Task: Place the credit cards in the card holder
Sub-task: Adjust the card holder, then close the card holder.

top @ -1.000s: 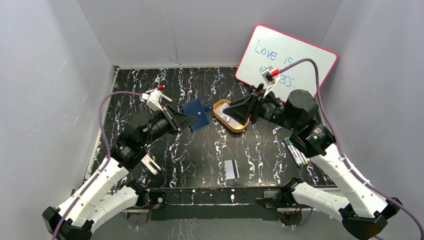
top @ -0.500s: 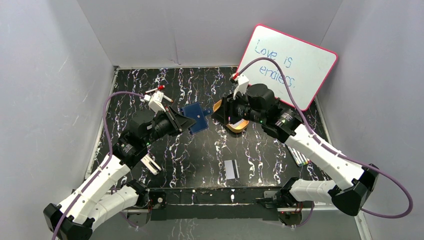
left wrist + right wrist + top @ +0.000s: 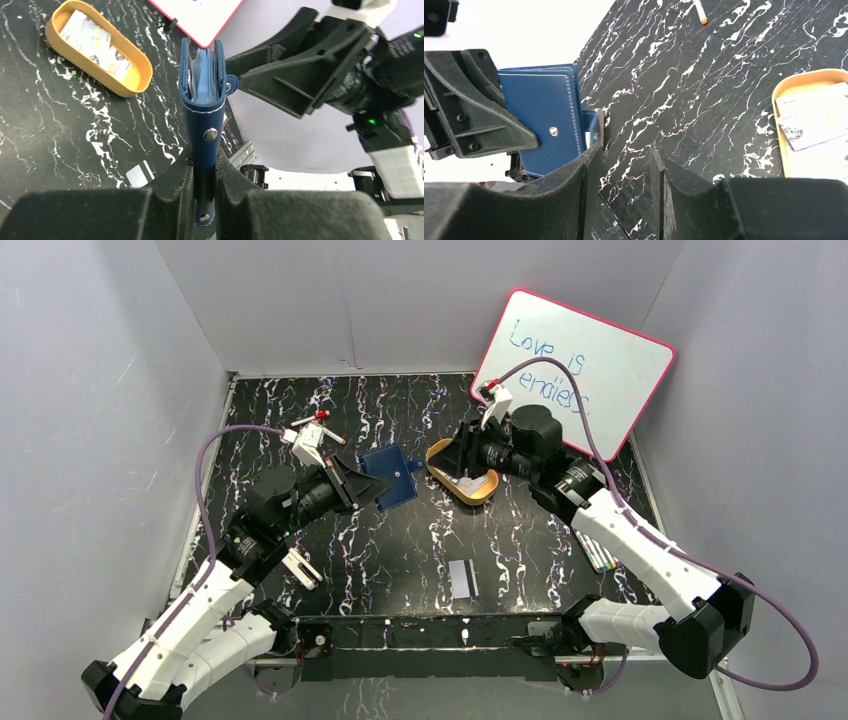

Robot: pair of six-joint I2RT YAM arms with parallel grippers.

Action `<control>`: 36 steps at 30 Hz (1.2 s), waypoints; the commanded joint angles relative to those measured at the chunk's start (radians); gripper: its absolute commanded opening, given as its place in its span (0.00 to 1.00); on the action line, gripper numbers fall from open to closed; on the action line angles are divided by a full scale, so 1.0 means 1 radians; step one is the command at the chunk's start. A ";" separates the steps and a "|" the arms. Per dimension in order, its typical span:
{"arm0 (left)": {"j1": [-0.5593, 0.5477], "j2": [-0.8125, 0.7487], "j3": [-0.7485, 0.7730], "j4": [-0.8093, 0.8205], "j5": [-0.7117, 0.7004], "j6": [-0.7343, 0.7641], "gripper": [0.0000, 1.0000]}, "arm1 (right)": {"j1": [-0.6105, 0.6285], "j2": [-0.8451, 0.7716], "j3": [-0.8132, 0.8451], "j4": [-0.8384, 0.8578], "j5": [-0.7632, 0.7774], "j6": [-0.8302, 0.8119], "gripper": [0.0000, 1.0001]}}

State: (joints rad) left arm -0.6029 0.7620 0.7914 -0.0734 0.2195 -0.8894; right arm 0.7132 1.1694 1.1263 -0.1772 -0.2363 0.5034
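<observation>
My left gripper is shut on one end of the card holder, a navy-blue wallet held flat above the table, its pale blue pockets showing at one edge. From above, the card holder hangs left of the orange tin. My right gripper is open with only the table behind the gap; its left finger sits next to the holder's snap tab. One credit card with a dark stripe lies near the front edge. More credit cards lie in the tin.
The oval golden-orange tin stands just right of the holder, under my right wrist. A pink-framed whiteboard leans at the back right. Marker pens lie on the right side. Grey walls close in the marbled black table.
My right arm has swung left from over the tin toward the card holder, and its jaws have narrowed somewhat. The left gripper keeps the holder in nearly the same place.
</observation>
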 commanded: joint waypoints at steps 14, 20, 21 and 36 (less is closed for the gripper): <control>0.005 -0.049 0.008 0.068 0.118 0.040 0.00 | -0.049 -0.054 0.058 0.060 -0.266 0.029 0.44; 0.005 -0.051 0.006 0.068 0.125 0.041 0.00 | -0.049 -0.036 0.059 0.055 -0.284 0.033 0.37; 0.005 -0.051 0.005 0.069 0.127 0.040 0.00 | -0.049 -0.033 0.061 0.054 -0.284 0.034 0.36; 0.005 -0.066 -0.001 0.067 0.134 0.042 0.00 | -0.049 -0.020 0.073 0.035 -0.275 0.032 0.23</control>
State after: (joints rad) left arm -0.6029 0.7174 0.7822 -0.0456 0.3294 -0.8555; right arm 0.6674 1.1587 1.1439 -0.1654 -0.5007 0.5362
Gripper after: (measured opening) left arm 0.098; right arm 0.253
